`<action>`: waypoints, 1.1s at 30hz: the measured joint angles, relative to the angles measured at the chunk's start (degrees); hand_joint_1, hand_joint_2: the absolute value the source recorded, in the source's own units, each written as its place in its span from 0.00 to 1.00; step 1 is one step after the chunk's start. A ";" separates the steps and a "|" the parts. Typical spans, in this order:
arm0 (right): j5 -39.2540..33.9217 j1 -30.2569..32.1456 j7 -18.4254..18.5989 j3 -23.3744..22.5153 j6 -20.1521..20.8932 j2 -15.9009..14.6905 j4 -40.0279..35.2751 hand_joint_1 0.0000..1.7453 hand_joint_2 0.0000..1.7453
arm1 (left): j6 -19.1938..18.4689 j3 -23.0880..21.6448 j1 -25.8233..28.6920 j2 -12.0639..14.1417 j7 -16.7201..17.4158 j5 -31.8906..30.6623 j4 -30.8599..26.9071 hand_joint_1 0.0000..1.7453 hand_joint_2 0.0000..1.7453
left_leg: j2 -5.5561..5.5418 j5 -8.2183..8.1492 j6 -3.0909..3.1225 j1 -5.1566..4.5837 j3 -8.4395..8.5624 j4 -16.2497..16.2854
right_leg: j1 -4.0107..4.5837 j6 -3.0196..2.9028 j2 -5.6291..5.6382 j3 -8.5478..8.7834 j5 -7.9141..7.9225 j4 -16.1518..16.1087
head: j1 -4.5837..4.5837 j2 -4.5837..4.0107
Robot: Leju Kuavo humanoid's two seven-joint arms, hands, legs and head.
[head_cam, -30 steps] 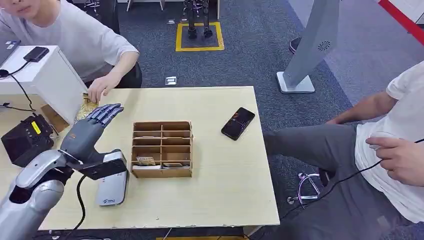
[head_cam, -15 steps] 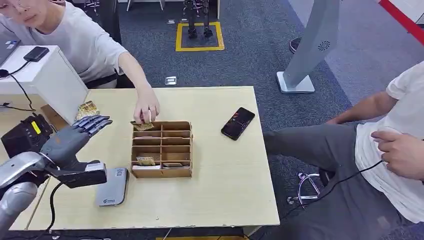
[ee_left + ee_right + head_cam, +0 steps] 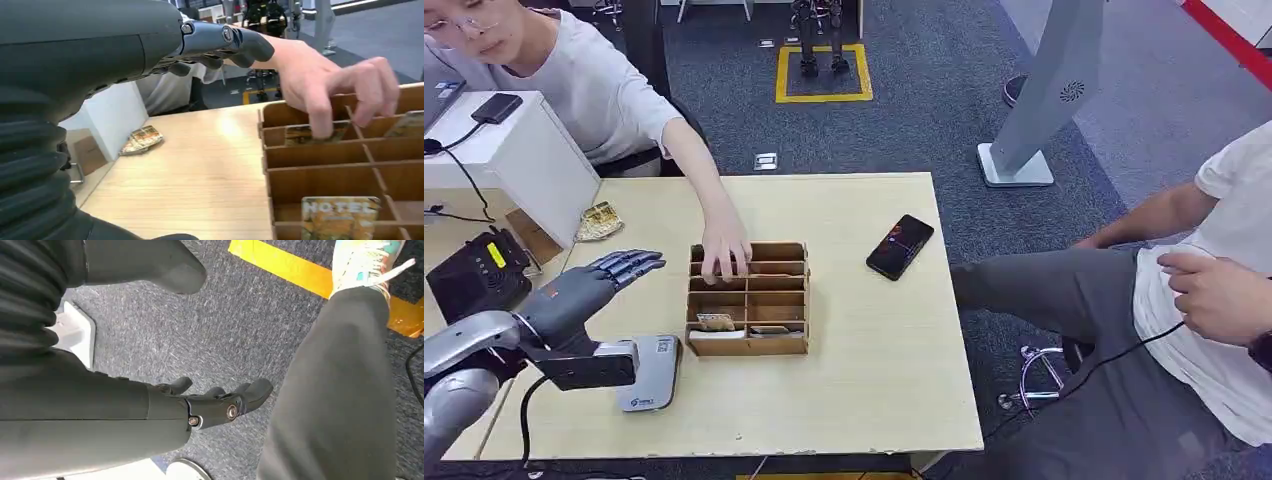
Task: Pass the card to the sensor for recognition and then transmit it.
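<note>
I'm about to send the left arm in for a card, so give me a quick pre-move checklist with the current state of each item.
1. Left hand free to grasp: ok, fingers apart, nothing held.
2. Organizer free of people: not ok, a person's hand is in the back row, touching a card there.
3. Card available in the near row: ok, a HOTEL card stands upright in a front compartment.
4. Sensor reachable: ok, it lies on the table beside the organizer, partly under the left wrist.
5. Right hand out of the way: ok, it hangs above the carpet, empty.
6. Phone clear of the path: ok, it lies to the right of the organizer.
</note>
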 joint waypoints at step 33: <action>0.24 -0.47 0.35 0.02 0.09 0.26 -0.11 0.00 1.00 | 4.13 -4.32 -0.11 -4.48 2.69 -3.30 0.81 0.00 1.00 | 0.02 0.00 0.00 0.00 -0.01 0.00 | 0.00 0.00 0.01 0.00 0.00 0.00 | 0.00 0.00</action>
